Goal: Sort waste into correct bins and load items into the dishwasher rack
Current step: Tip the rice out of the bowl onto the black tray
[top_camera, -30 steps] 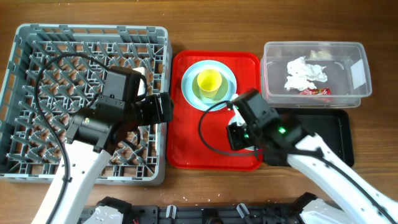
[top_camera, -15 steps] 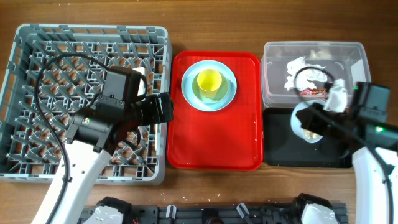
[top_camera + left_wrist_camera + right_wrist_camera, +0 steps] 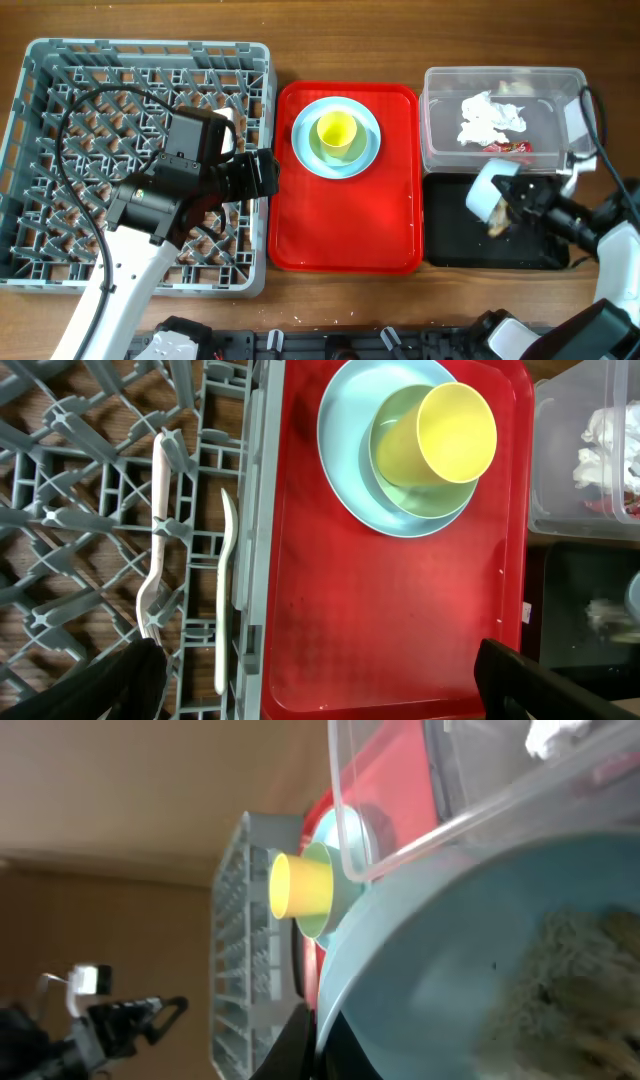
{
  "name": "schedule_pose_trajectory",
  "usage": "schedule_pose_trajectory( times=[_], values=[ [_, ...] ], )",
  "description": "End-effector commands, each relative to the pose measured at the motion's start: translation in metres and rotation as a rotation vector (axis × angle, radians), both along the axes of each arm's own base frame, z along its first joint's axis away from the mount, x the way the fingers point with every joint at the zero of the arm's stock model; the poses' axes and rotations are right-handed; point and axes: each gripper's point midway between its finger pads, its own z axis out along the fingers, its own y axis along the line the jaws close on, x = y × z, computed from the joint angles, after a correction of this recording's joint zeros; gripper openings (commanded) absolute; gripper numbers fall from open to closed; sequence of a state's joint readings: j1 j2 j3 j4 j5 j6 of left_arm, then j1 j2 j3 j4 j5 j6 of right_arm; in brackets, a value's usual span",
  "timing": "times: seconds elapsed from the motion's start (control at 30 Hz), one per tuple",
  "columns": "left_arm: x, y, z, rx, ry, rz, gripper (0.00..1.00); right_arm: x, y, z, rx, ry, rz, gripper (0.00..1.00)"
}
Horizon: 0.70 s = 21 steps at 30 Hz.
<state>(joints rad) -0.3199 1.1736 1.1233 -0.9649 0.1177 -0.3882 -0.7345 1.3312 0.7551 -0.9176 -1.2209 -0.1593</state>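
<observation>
My right gripper (image 3: 513, 198) is shut on the rim of the small light blue bowl (image 3: 485, 189), held tipped on its side over the black tray (image 3: 450, 235). In the right wrist view the bowl (image 3: 470, 960) fills the frame with whitish food scraps (image 3: 575, 985) inside it. The napkin (image 3: 488, 117) and red wrapper (image 3: 508, 147) lie in the clear tub (image 3: 435, 110). The plate (image 3: 305, 145), green bowl (image 3: 322, 153) and yellow cup (image 3: 336, 131) are stacked on the red tray. My left gripper (image 3: 330, 690) is open over the rack's right edge, near the fork (image 3: 156, 540) and knife (image 3: 224, 590).
The red tray (image 3: 345, 225) sits between the grey rack (image 3: 40, 120) and the two bins. My left arm lies across the rack's right half. A cable loops over the rack.
My right arm has carried the small blue bowl from the red tray across to the black tray and tipped it. The left arm has not moved.
</observation>
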Motion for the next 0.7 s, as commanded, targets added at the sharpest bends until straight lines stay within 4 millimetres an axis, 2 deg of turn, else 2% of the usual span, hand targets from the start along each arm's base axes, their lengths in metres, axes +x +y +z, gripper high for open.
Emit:
schedule_pose_trajectory(
  times=[0.0,0.07,0.2,0.37,0.67],
  values=[
    [0.002,0.000,0.003,-0.004,-0.008,0.012,1.00,-0.003,-0.006,0.009,0.101,-0.078,-0.050,0.04],
    [0.002,0.000,0.003,-0.004,-0.008,0.012,1.00,-0.001,-0.013,0.016,0.117,-0.129,-0.070,0.04],
    [0.002,0.000,0.003,-0.004,-0.008,0.012,1.00,-0.001,-0.013,0.047,0.271,-0.227,-0.079,0.04],
    [0.002,0.000,0.003,-0.003,-0.008,0.012,1.00,0.001,-0.016,0.042,0.255,-0.203,-0.085,0.04],
    [0.002,0.000,0.003,-0.004,-0.008,0.012,1.00,-0.002,-0.013,0.049,0.304,-0.210,-0.086,0.04]
  ],
)
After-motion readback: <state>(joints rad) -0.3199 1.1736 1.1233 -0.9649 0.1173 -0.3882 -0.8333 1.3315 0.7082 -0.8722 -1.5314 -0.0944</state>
